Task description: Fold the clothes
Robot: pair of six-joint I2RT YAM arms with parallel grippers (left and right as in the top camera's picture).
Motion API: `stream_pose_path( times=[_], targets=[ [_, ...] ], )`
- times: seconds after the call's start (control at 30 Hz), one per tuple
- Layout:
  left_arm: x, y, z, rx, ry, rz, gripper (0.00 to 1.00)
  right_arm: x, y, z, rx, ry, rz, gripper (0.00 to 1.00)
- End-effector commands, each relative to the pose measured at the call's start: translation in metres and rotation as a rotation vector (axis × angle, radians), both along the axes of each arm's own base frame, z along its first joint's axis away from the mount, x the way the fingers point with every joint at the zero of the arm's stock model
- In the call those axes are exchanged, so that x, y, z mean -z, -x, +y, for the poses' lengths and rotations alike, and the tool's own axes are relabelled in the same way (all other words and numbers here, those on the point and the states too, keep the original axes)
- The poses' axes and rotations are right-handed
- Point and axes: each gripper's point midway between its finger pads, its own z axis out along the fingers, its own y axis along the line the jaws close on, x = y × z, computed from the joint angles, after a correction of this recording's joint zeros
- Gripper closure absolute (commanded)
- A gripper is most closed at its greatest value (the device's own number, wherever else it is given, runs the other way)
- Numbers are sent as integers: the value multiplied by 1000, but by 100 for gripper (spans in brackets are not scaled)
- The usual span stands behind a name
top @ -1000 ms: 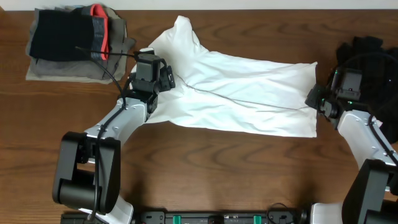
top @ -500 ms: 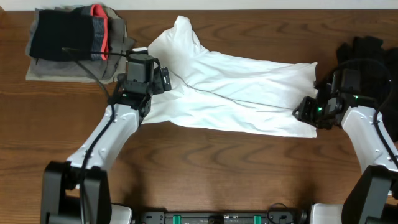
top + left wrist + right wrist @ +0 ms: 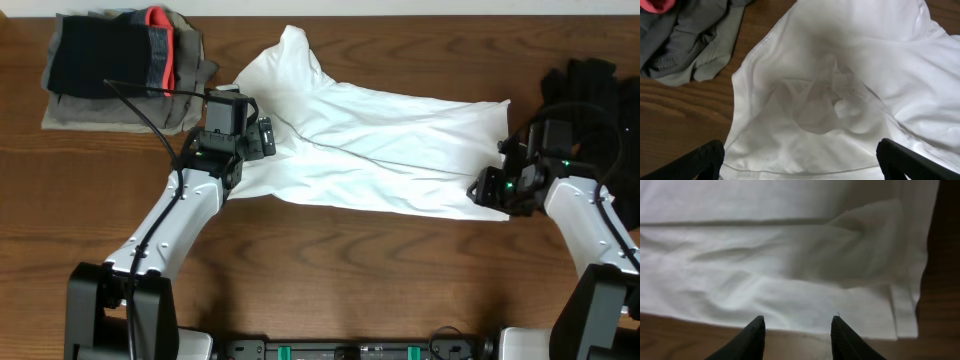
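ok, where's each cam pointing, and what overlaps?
Overhead: fixed above the table, facing straight down; white shirt, folded stack, left gripper, right gripper, both arms show.
Left wrist: above the shirt's stack-side end, facing down; own open fingers at bottom corners.
Right wrist: low over the shirt's right-end hem, facing down; own open fingers at bottom edge.
Shared: shirt in all three; stack in overhead and left wrist.

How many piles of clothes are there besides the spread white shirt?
2: a folded stack at the far left, a dark heap at the right edge; more may lie off-frame.
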Motion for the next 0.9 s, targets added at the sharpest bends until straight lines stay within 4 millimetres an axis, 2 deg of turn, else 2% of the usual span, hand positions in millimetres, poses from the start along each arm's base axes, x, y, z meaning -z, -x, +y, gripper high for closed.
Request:
stream_pose_path(
  times=[0.0,0.27,0.43,0.53,0.73,0.87],
  targets=[
    [0,-3,-1,11,-7,0,2,14,2,-4,20,21,33,59],
    [0,-3,-1,11,-7,0,2,43,-7,-3,42,-3,67,59],
    [0,-3,-1,11,-7,0,2,53,-16,-5,56,-3,54,60],
    [0,-3,-1,12,-7,0,2,49,-35,-9,77,6,-22,60],
    [0,-3,-1,12,-7,1,2,27,-81,-17,129,9,-204,60],
    [0,-3,-1,12,-7,0,2,14,-103,-21,128,23,-312,58]
  ],
)
